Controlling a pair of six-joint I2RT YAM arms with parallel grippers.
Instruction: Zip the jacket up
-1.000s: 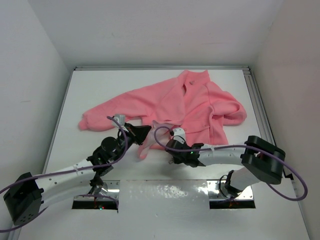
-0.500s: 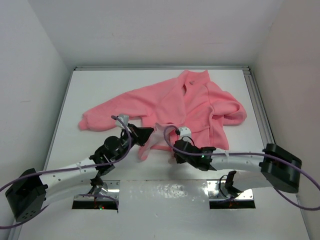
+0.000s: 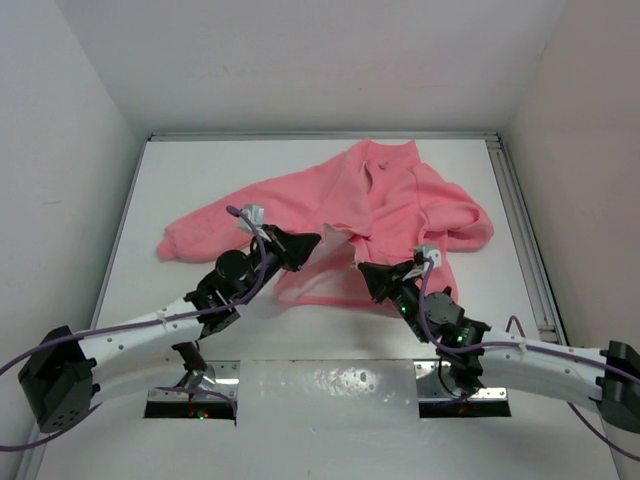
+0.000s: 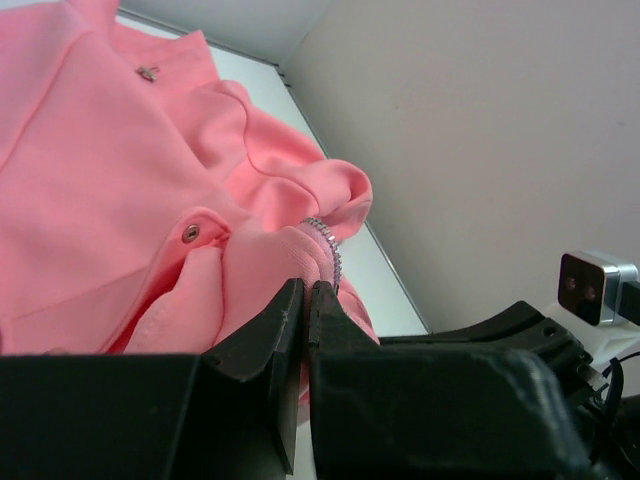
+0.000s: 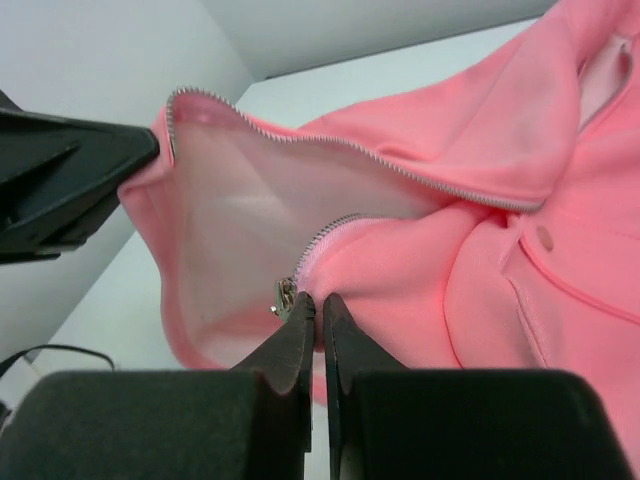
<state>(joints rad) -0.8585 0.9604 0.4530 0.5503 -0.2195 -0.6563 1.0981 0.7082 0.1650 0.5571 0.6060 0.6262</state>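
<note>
Jacket (image 3: 400, 205) lies unzipped, left tool (image 3: 313, 241) and right tool (image 3: 363, 269) each clamped on one front edge.

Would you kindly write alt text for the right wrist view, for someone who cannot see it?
The right gripper, jaws shut, pinches the front edge of the pink jacket next to its metal zipper pull. The unzipped front gapes open, showing paler lining, and the zipper teeth run up to a corner held by the left gripper at far left.
</note>
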